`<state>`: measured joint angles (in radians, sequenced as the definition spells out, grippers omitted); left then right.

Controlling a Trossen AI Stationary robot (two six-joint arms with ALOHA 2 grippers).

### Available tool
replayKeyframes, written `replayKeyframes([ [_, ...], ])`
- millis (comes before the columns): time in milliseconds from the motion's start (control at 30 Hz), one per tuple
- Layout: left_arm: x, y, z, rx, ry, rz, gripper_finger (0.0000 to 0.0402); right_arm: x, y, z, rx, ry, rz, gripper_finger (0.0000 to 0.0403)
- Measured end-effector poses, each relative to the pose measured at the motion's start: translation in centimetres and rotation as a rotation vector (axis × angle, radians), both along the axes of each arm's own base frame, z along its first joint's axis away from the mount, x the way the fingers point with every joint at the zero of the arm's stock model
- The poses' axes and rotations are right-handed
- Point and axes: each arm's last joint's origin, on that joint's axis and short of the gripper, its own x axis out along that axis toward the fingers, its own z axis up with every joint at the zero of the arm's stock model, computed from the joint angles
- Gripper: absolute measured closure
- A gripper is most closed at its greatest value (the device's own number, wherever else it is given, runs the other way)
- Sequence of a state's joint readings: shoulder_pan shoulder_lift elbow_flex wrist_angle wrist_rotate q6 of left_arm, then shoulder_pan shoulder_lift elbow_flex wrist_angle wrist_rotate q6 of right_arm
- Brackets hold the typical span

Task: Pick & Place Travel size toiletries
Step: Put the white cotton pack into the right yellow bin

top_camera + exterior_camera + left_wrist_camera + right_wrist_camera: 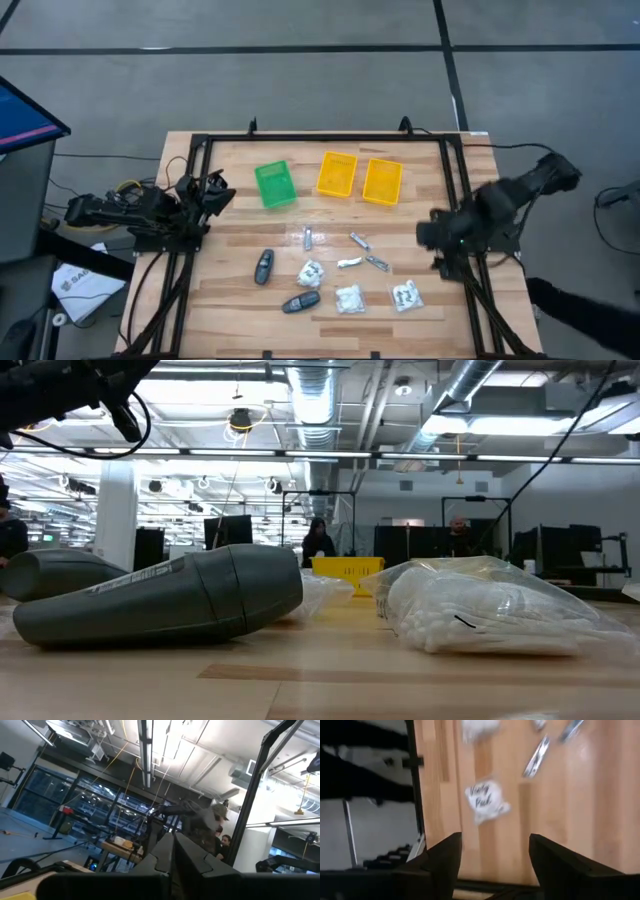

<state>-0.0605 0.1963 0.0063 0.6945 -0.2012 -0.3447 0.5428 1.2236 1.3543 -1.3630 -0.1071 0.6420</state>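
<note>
- Toiletries all loose on table point(230, 290), none gripped: three white packets, nearest to right gripper point(492, 857) the packet point(485, 800) printed with script, thin metal pieces point(536, 757) beyond.
- Right gripper point(428, 233) at right table edge, fingers spread wide, nothing between, aimed over the packet point(406, 295); probably lining up first pick.
- Left gripper point(215, 190) parked at left edge, pointing up at the ceiling, fingers pressed together, empty.
- Two dark oval gadgets point(263, 267) front left.
- Green bin point(275, 185) and two yellow bins point(337, 173) at back, look like drop spots.
- Wood tabletop; open lab hall behind, ceiling ducts, people far off.
</note>
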Motion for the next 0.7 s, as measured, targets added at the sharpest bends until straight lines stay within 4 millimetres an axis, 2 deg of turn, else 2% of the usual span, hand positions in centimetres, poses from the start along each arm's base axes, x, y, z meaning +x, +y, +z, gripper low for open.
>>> replayKeyframes([
  [200,0.0,0.0,0.0,0.000,0.002,0.000,0.0394,0.9,5.1,-2.8,-0.001,0.044,0.069,0.0137],
  [333,0.0,0.0,-0.1,0.001,0.008,0.000,0.0394,1.5,7.4,-5.4,-0.072,0.058,0.095,0.0108],
  [500,0.1,0.0,-0.2,0.002,0.020,0.000,0.0394,2.7,8.8,-9.0,-0.156,0.092,0.123,0.0084],
  [700,0.1,0.0,-0.2,0.002,0.022,0.000,0.0394,3.7,9.7,-13.9,-0.178,0.086,0.171,0.0082],
])
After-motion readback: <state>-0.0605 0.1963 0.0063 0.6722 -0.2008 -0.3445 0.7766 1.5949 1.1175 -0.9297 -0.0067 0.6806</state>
